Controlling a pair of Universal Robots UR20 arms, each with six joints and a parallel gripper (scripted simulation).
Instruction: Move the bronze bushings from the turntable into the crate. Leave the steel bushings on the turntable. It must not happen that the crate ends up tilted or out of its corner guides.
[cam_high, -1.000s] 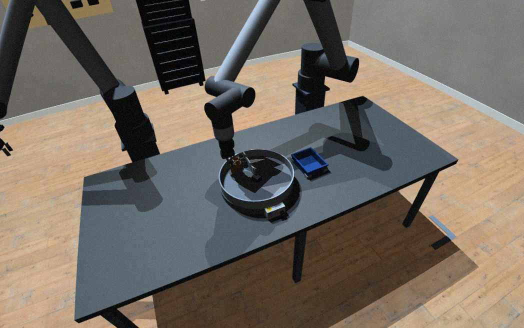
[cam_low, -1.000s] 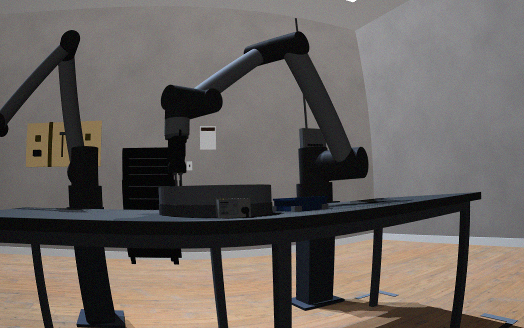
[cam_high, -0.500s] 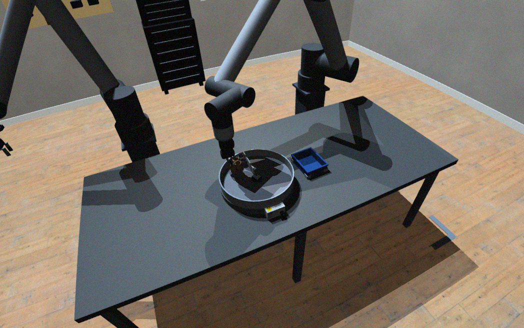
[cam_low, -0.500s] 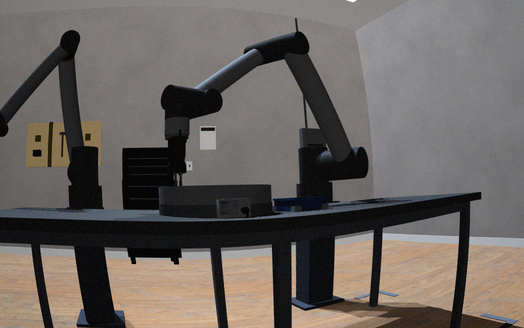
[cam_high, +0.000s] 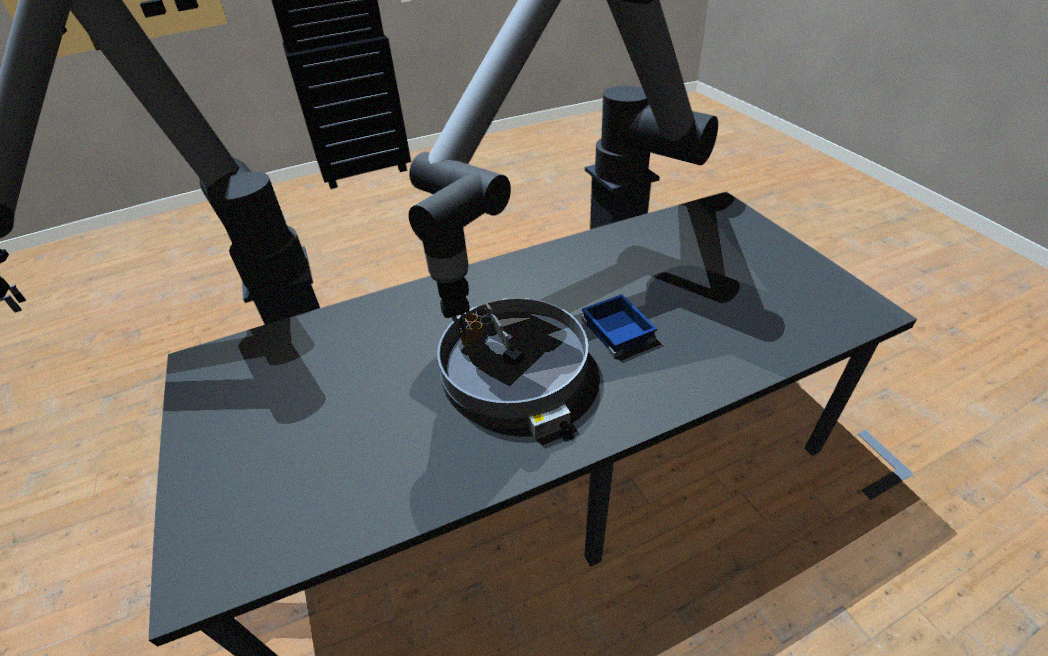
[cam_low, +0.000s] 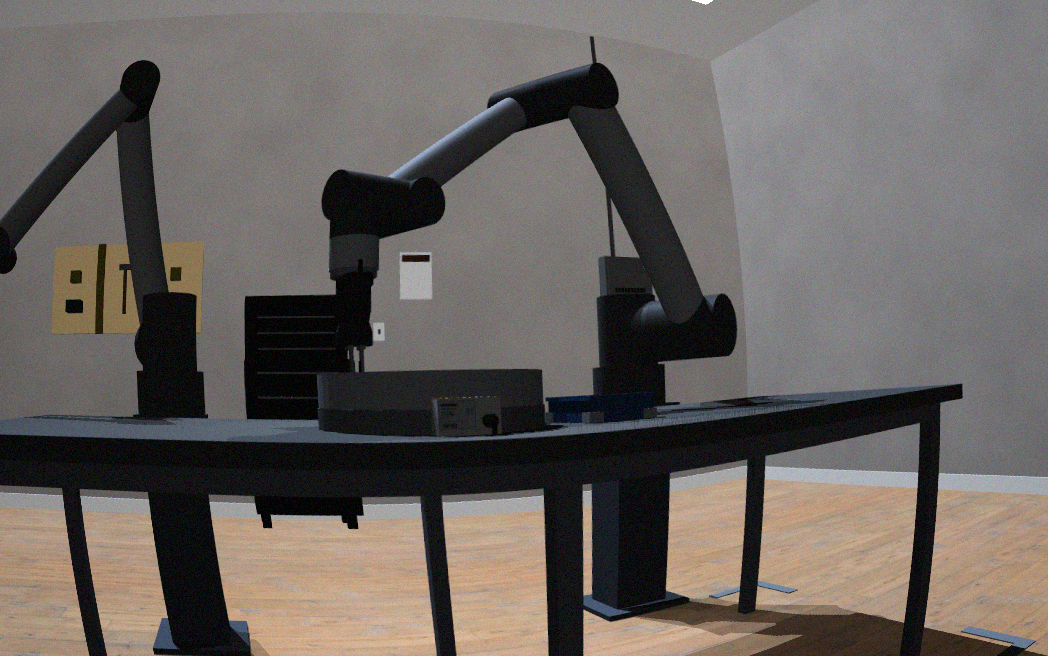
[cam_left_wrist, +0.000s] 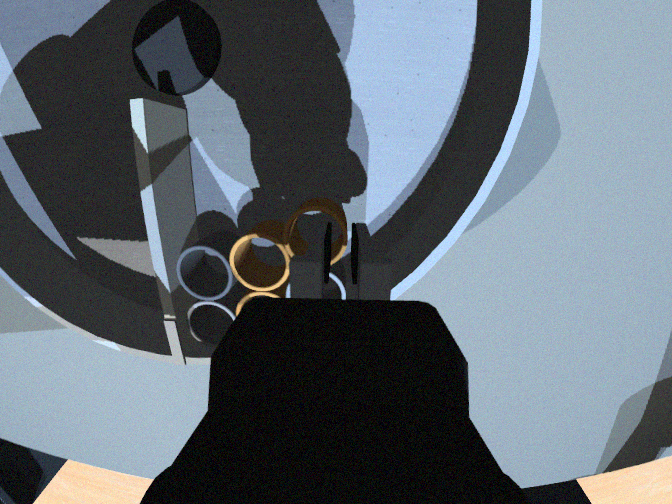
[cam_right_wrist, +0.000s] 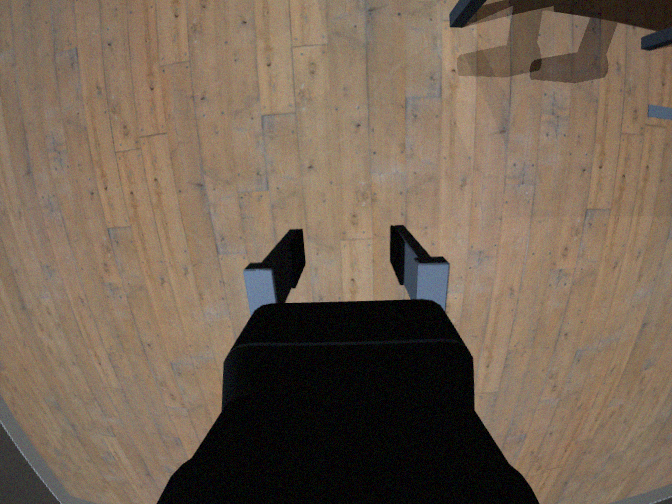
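Bronze transfer is looking unstarted: no bushings are showing in the crate (cam_high: 638, 338) (cam_low: 601, 406), which is sitting level. At least three bronze bushings (cam_high: 473, 335) (cam_left_wrist: 245, 269) are standing among steel bushings (cam_high: 486, 318) (cam_left_wrist: 186, 266) on the turntable (cam_high: 514, 399) (cam_low: 464, 388) (cam_left_wrist: 502, 151). Left gripper (cam_high: 459, 323) (cam_low: 355, 362) (cam_left_wrist: 341, 252) is hovering there, fingers slightly apart, holding nothing; right gripper (cam_high: 13, 297) (cam_right_wrist: 347, 256) is idling wide apart. All visible bronze is remaining.
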